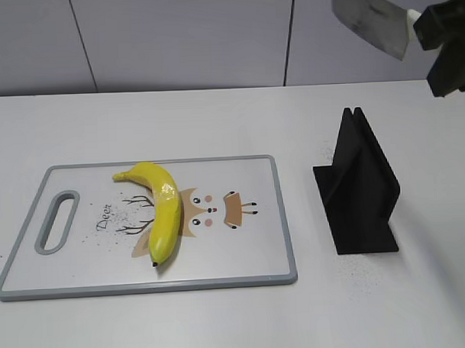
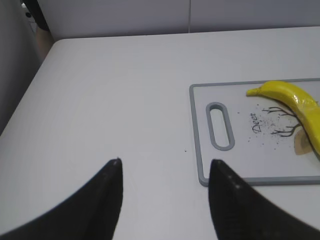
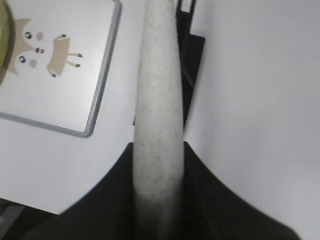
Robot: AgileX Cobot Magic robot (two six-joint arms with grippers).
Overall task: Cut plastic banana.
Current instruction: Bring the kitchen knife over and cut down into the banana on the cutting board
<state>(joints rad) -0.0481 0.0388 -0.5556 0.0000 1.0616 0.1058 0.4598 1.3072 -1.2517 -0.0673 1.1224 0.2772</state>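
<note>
Banana (image 1: 162,208) lies whole on the cutting board (image 1: 251,261), curving from a stem end near the board's far edge down to a dark tip near the front edge, partly covering the printed deer cartoon (image 1: 211,211). The board, white with a grey rim and a slotted handle (image 1: 57,220) at its left end, rests flat on the white table (image 1: 215,113).

To the board's right, apart from it, a black knife stand (image 1: 359,186) sits on the table, empty.

High at the exterior view's upper right, the right end effector (image 1: 441,29) is clamped on a cleaver's pale handle (image 3: 157,115), with the broad steel blade (image 1: 371,18) held in the air, well above and to the right of the banana. The right wrist view looks down along that handle, gripped between the dark fingers (image 3: 107,200), with the stand and the board's corner below.

The left end effector (image 2: 165,167) hovers over bare table just left of the board's handle end, its two black fingers (image 2: 107,195) spread apart and holding nothing; the banana's stem end shows at the right of its view.
</note>
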